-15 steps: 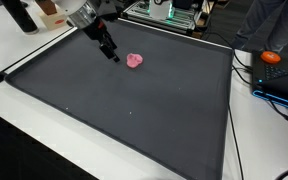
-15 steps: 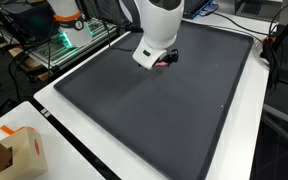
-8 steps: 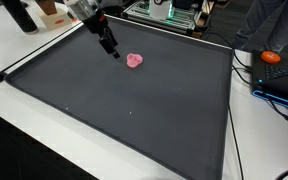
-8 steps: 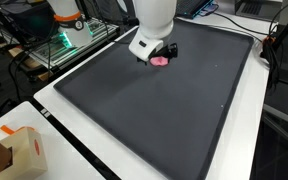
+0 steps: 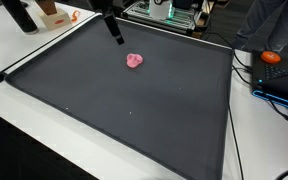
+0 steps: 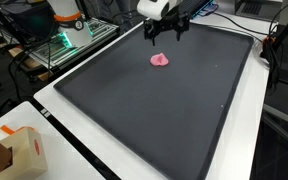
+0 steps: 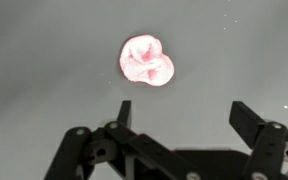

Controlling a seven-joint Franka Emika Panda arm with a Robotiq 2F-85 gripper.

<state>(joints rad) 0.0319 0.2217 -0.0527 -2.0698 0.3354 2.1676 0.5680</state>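
Gripper (image 7: 184,108) hangs above the dark mat (image 5: 134,120) with its jaws spread wide and nothing between them. In the wrist view the two black fingers (image 7: 246,112) point at bare mat, and the pink lump (image 7: 147,60) lies just beyond their tips, clear of both and closer to one finger than the other. In both exterior views the gripper (image 5: 115,35) (image 6: 164,35) is lifted off the surface, near the mat's far edge. The pink lump (image 5: 135,61) (image 6: 159,60) rests flat on the mat (image 6: 154,120) close to that edge, near the gripper but not touching it. Farther out, a cardboard box (image 6: 14,150) sits on the white table (image 6: 54,135) off one mat corner, and an orange object (image 5: 271,57) lies past another edge.
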